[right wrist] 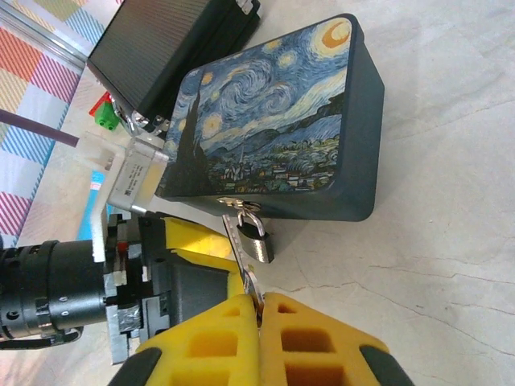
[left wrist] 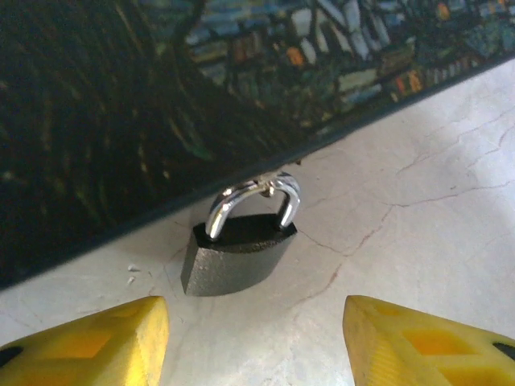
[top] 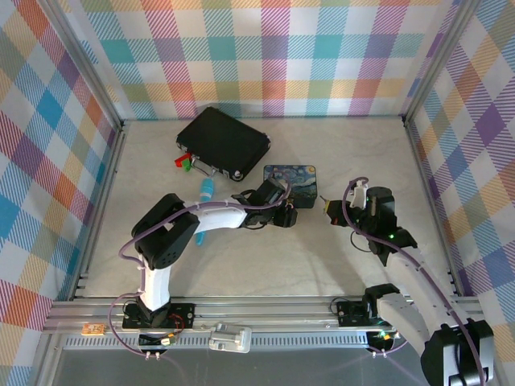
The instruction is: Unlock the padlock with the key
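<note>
Both arms reach toward the painted tin (right wrist: 273, 121), a blue-and-yellow starry-night box lying flat on the pale, veined desk (left wrist: 418, 201). We see the padlock (left wrist: 236, 257) at the tin's near side wall. Its dark squarish body rests on the desk, and its silvery shackle (left wrist: 219, 211) rises to a small metal loop at the foot of that wall. Both legs of the shackle look seated in the body, so we read it as locked.

The left claw (left wrist: 256, 342) stands wide open and holds nothing. Its two yellow fingertips (left wrist: 96, 342) are well apart, and the padlock sits just ahead of the gap between them, touching neither.

The right claw (right wrist: 259, 318) is pressed closed, its yellow pads meeting on the head of the key (right wrist: 245, 269). The key's thin silvery blade points out toward the tin and is held in the air well short of the padlock. Its tip is not in the keyhole.

Beyond the tin lies a black case (top: 223, 142), closed, with a small green-and-red piece (top: 185, 162) at its left corner. A light-blue stick (top: 205, 190) lies on the desk near the case, partly hidden by the left arm.
</note>
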Available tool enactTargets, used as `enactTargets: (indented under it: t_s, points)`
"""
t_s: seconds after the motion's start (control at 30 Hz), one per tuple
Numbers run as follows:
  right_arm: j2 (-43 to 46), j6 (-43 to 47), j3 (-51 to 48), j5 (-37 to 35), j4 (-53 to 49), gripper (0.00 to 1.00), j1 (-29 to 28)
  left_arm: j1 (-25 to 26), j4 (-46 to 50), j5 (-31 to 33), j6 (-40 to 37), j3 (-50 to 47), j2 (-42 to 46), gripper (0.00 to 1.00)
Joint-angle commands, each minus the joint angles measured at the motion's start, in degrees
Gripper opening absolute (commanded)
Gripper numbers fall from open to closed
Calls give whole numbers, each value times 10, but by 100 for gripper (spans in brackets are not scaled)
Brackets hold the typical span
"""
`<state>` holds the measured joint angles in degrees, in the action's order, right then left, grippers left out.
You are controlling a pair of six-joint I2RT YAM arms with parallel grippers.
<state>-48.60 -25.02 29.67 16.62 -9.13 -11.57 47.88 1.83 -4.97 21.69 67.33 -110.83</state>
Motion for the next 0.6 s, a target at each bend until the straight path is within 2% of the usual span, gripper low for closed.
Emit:
enactTargets:
  t_s: [0.0, 0.17, 0.4, 0.57]
  points:
    - [9, -6, -10, 15, 9, 0, 4, 2, -2, 33, -20, 14, -13, 59]
    - [4, -5, -9, 22, 16, 0, 4, 2, -71, 47, -20, 1, -32, 56]
    - [14, 0, -14, 27, 12, 0, 4, 2, -125, 40, -15, 5, -60, 42]
    - [20, 3, -17, 25, 9, 0, 4, 2, -137, 33, 2, 5, -69, 28]
